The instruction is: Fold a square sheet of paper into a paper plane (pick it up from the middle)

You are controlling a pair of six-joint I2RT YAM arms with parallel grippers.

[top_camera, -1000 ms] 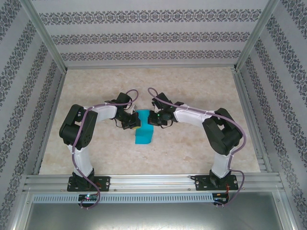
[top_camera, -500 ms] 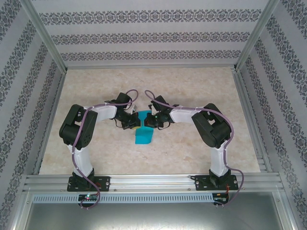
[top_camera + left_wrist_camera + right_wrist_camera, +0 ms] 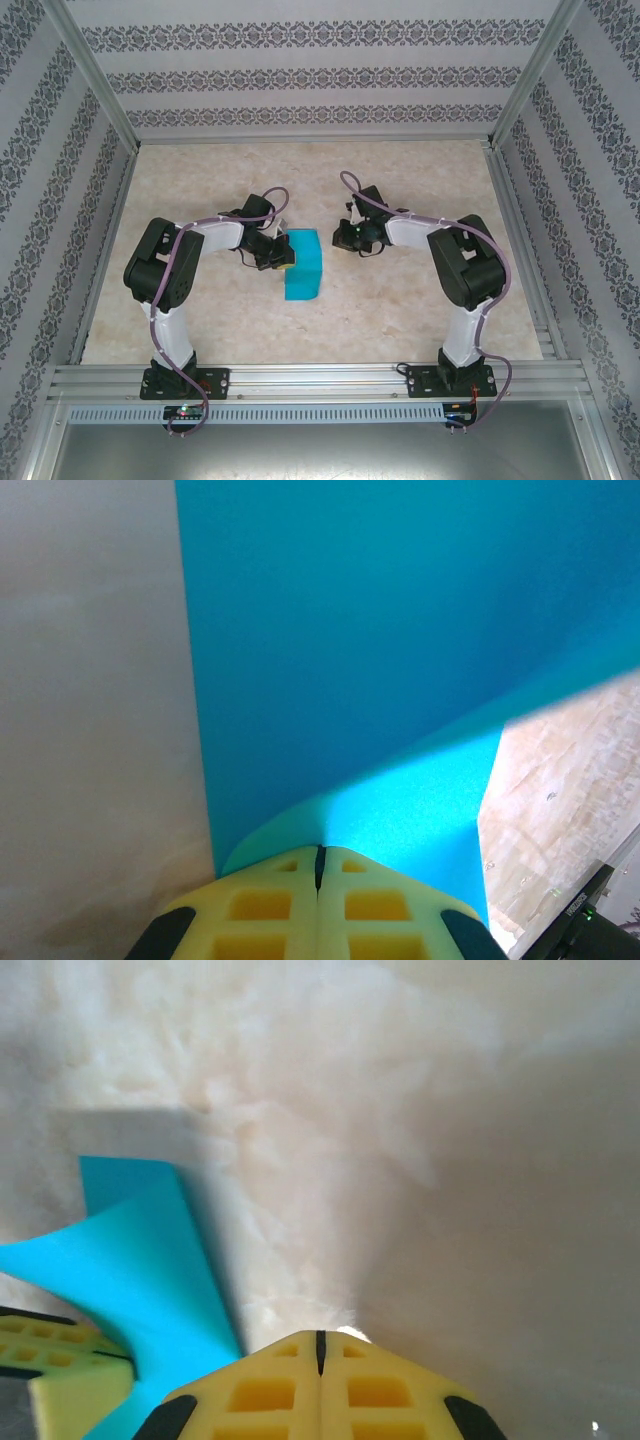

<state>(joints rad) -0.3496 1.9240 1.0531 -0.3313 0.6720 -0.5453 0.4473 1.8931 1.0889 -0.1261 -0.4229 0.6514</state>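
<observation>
The table [image 3: 420, 300] is a pale beige slab with a cloudy, marble-like mottling, matt and bare around the work. It sits inside a booth of wallpapered walls [image 3: 300, 80] banded with grey floral stripes. Square aluminium rails [image 3: 320, 378] brace the corners and the near edge. The square sheet of paper [image 3: 303, 268] lies near the middle of the table, between the two arms. It is thin, smooth, evenly teal-blue, and from above it reads as a narrow upright rectangle. In the left wrist view the sheet [image 3: 400, 660] rises off the surface in a soft curve, a brighter layer beneath a shaded one. Its left edge runs up into the left gripper [image 3: 280, 258]. That gripper's blocky yellow waffle-moulded fingers [image 3: 270, 905] are pressed together on the paper's edge. The right gripper [image 3: 345, 237] hangs just to the right of the sheet, apart from it. Its own yellow fingers [image 3: 265, 1395] meet at a thin seam with nothing between them, above bare stone.
</observation>
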